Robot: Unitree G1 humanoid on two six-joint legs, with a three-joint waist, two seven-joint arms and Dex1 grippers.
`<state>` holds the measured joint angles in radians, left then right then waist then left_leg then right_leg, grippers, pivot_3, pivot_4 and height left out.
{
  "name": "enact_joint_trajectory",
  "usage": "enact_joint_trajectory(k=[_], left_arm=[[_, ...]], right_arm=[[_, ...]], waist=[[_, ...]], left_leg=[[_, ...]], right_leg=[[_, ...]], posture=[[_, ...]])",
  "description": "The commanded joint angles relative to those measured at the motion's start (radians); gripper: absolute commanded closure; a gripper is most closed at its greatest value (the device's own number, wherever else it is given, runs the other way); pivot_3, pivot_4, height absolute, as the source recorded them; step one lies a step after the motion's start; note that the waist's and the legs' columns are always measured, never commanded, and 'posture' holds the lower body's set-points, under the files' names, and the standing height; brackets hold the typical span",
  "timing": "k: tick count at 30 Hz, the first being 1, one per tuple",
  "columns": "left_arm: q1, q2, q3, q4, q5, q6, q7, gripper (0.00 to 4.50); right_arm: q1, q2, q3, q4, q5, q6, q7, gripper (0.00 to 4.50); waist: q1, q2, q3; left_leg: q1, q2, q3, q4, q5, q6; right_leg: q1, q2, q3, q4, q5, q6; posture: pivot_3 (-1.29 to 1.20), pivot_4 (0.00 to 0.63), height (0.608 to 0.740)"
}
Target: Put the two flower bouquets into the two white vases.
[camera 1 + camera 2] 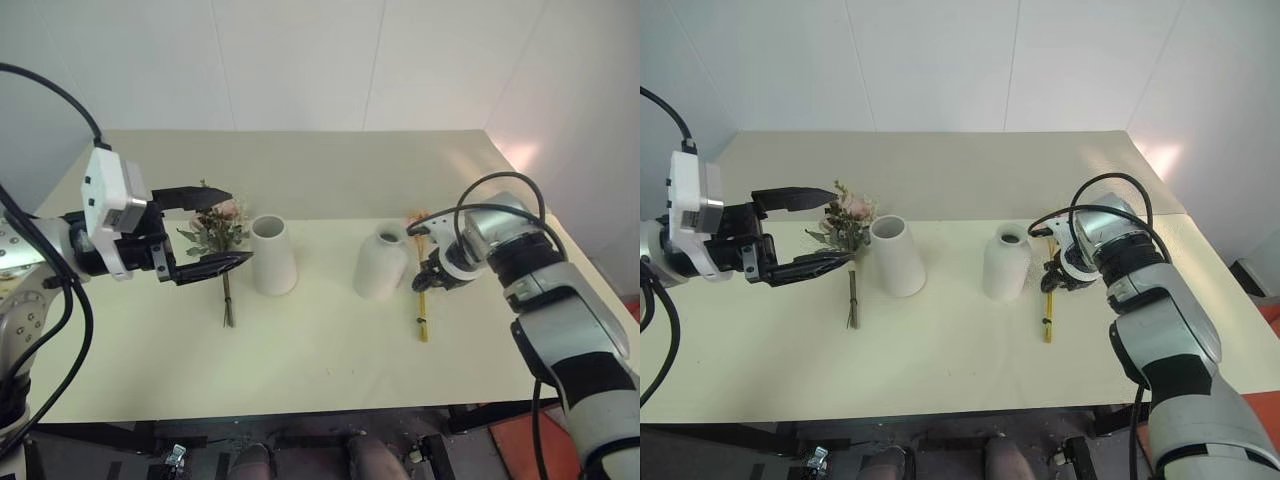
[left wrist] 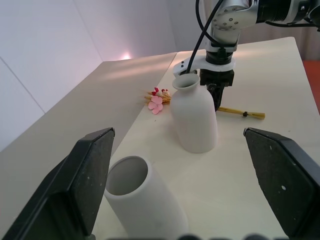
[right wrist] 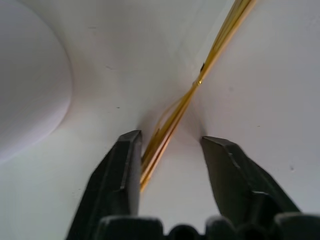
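The bushy bouquet [image 1: 220,232] of pale pink roses lies on the table [image 1: 320,370], just left of the tall white vase [image 1: 273,255]. My left gripper [image 1: 240,227] hovers level beside its blooms, open and empty. The rounder narrow-necked vase [image 1: 381,262] stands upright to the right. The slim bouquet [image 1: 422,318] of yellow stalks lies flat just right of it, its pink-red blossoms [image 2: 157,102] toward the back. My right gripper [image 3: 170,142] points steeply down over those stalks [image 3: 200,82]. Its two fingers straddle them with a gap showing on one side.
The table's back edge meets a white wall. Its right edge runs close past my right arm, and an orange-red patch [image 1: 530,440] shows on the floor there. A black cable [image 1: 480,205] loops above my right wrist. Both vases stand a hand's width apart.
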<state>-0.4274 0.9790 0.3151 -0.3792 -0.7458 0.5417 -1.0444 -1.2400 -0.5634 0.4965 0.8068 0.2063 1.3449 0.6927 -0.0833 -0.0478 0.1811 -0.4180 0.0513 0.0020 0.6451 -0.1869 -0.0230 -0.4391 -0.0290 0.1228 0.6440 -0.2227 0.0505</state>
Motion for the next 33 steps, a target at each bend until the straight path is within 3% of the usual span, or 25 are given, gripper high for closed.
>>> enact_joint_trajectory(k=[1,3,6,11,15,18,26,33], left_arm=[[-0.009,0.01,0.032,-0.017,-0.009,-0.014,0.0,0.0],[-0.013,0.012,0.03,-0.013,-0.007,-0.015,-0.002,0.0],[-0.02,0.013,0.025,-0.008,-0.003,-0.018,-0.003,0.0],[-0.022,0.012,0.024,-0.006,0.0,-0.022,-0.004,0.0],[-0.012,0.011,0.029,-0.005,-0.006,-0.014,-0.003,0.0],[-0.019,0.009,0.02,0.01,-0.018,0.002,-0.008,0.0],[-0.056,-0.001,-0.01,0.055,-0.027,0.038,-0.009,0.0],[-0.06,0.007,-0.01,0.048,-0.024,0.048,-0.014,0.0]], right_arm=[[-0.009,0.007,-0.023,0.02,-0.031,-0.035,0.027,3.7],[-0.009,0.006,-0.041,0.017,-0.039,-0.028,0.028,4.44],[-0.005,0.003,-0.096,0.018,-0.046,-0.014,0.001,4.48],[0.017,0.001,-0.354,-0.022,-0.02,0.008,-0.157,4.48],[0.123,0.025,-0.671,-0.311,0.001,-0.218,-0.373,4.48],[0.159,0.082,-0.786,-0.49,0.013,-0.404,-0.476,4.48],[0.184,0.206,-0.905,-0.759,0.213,-0.599,-0.405,4.48],[0.256,0.231,-0.897,-0.986,0.405,-0.537,-0.353,4.48]], waist=[[-0.006,0.0,0.0],[-0.013,0.0,0.0],[-0.019,0.0,0.0],[-0.015,0.0,0.0],[-0.014,0.001,0.0],[-0.016,0.001,0.001],[-0.02,0.002,0.001],[-0.012,0.002,0.001]], left_leg=[[0.001,0.0,0.0,0.0,0.0,0.0],[0.001,0.0,0.0,0.0,0.0,0.0],[0.001,0.0,-0.001,0.0,0.0,0.0],[-0.001,0.0,-0.001,0.0,0.0,0.0],[-0.003,0.0,-0.002,0.0,0.0,0.0],[-0.004,0.0,-0.002,0.0,0.0,0.0],[-0.002,0.001,-0.002,0.0,0.0,0.0],[-0.003,0.001,-0.003,0.0,0.0,0.0]], right_leg=[[0.0,0.0,0.0,0.0,0.0,0.0],[0.001,0.0,0.0,0.001,0.0,0.0],[0.0,0.0,0.0,0.001,0.0,0.0],[-0.001,0.0,0.0,0.001,0.0,0.0],[-0.002,0.0,0.0,0.0,0.0,0.0],[-0.003,0.0,0.0,0.0,0.0,0.001],[-0.002,0.001,0.0,0.001,0.0,0.0],[-0.002,0.001,-0.001,0.001,0.0,0.0]], posture=[[0.0,0.15,0.74],[0.0,0.15,0.74],[0.0,0.15,0.74],[0.0,0.15,0.74],[0.0,0.15,0.74],[0.0,0.15,0.74],[0.0,0.15,0.74],[0.0,0.15,0.74]])
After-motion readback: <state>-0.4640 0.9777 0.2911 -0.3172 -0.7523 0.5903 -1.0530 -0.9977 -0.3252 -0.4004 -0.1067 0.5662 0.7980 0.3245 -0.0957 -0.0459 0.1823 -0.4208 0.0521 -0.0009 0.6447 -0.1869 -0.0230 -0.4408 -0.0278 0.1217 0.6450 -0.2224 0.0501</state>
